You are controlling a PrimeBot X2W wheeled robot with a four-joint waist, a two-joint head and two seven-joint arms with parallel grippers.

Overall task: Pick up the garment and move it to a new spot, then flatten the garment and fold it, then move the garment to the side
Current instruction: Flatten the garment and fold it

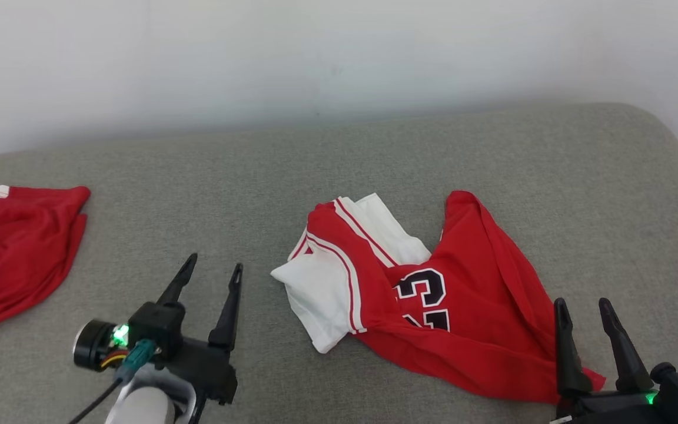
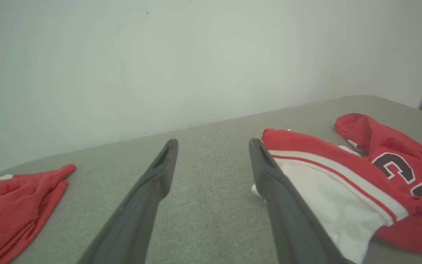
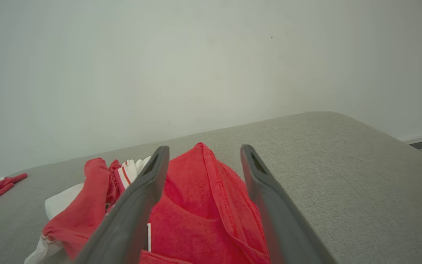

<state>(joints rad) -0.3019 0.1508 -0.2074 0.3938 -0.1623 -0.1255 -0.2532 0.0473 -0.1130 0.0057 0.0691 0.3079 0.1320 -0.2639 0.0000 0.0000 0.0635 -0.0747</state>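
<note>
- Jaws of the left gripper (image 1: 214, 263) stand apart and hold nothing. They point over bare grey cloth, just left of the garment's white part.
- Jaws of the right gripper (image 1: 582, 303) are also apart and empty, low at the near right. In the right wrist view red fabric lies in the gap between them. They do not touch it.
- The garment (image 1: 468, 294) is a red jersey with white panels, red striping and a dark number. It lies crumpled and half turned over, right of centre and toward the near edge of the grey upholstered surface (image 1: 339, 153).
- A second red garment (image 1: 15, 259) sits bunched at the left edge, well apart from the first and from both arms.
- A pale wall (image 1: 339, 59) rises behind the far edge.
- The two arms flank the jersey, one at each end. That looks like a set-up for a two-point pick, so the cloth would lift spread out and not in a lump.
- By my reading the first step, picking the jersey up, is not yet done. Nothing is flattened or folded.
</note>
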